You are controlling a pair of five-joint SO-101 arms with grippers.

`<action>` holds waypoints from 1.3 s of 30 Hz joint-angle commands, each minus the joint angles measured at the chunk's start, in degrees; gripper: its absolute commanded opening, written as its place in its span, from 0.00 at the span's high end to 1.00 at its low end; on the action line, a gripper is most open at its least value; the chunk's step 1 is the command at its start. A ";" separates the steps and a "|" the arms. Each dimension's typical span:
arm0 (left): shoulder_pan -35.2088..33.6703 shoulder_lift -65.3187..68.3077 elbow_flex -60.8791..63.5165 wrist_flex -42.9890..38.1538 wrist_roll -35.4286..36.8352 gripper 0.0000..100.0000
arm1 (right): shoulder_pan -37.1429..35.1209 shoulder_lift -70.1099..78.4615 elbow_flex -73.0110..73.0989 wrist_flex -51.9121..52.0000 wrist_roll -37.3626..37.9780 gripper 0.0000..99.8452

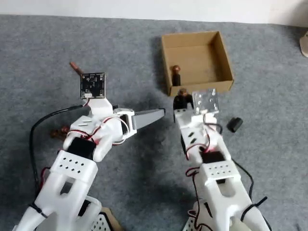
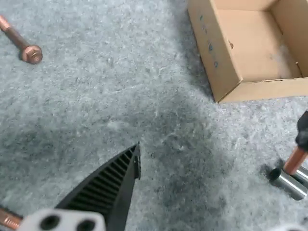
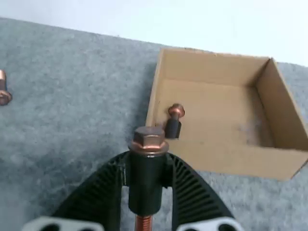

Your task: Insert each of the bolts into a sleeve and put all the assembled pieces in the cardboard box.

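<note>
Across the whole work surface, coarse grey carpet, with a strip of white wall along the far edge. Toward the far right, an open brown cardboard box flat on the carpet. Inside it, by the front-left corner, one assembled piece, copper bolt in black sleeve, lying down.

Left arm bent across toward the middle, left gripper raised over bare carpet, fingers wide open, holding nothing. Right arm stretched straight toward the box, right gripper just short of its near wall, clamped on a black cylindrical sleeve with a copper hex-headed bolt through it, head up, shank poking out below.

From the high view, a spare black sleeve lying just right of the right arm, a loose copper bolt beyond the left wrist, and another copper bolt close by the left arm's outer side. From the left wrist view, a side-on look at the held bolt's copper shank, near the box's front corner. From the right wrist view, ribbed black fingers tight against both sides of the held sleeve, box directly behind.
</note>
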 commanded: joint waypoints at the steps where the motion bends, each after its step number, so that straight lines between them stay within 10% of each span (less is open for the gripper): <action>1: -0.31 -0.84 -0.22 -1.93 0.26 0.46 | 0.75 -1.10 -9.80 4.53 -0.35 1.00; 39: -1.01 -0.75 0.92 -2.20 -0.09 0.46 | 6.46 68.09 -86.20 26.07 2.46 1.00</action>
